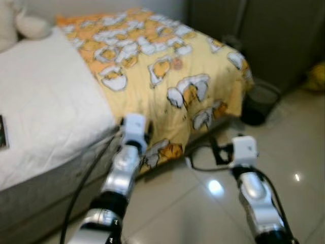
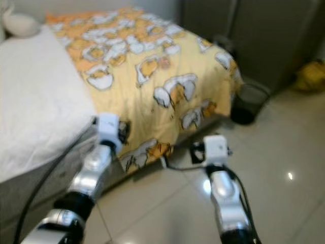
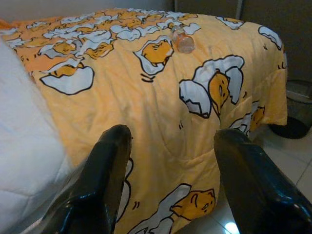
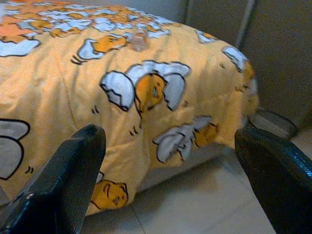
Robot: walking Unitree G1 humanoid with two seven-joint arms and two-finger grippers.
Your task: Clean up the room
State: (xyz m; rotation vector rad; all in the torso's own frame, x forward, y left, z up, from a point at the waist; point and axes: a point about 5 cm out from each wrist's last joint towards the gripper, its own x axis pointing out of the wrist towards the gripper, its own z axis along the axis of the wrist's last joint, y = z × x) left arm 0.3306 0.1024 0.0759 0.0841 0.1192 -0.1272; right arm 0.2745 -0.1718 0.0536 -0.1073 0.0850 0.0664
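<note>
A small clear plastic bottle lies on the yellow quilt with egg cartoons, near the bed's middle; it also shows as a pinkish spot. My left gripper is held out at the bed's side edge, open and empty, well short of the bottle. Over the tiled floor beside the bed, my right gripper is open too, facing the quilt's hanging corner. A black waste bin stands on the floor past the bed's corner.
White bedding covers the bed's left part, with a cream plush toy at its head and a dark flat object at the left edge. A black cable hangs by my right gripper. Dark wardrobe doors stand behind; something yellow lies far right.
</note>
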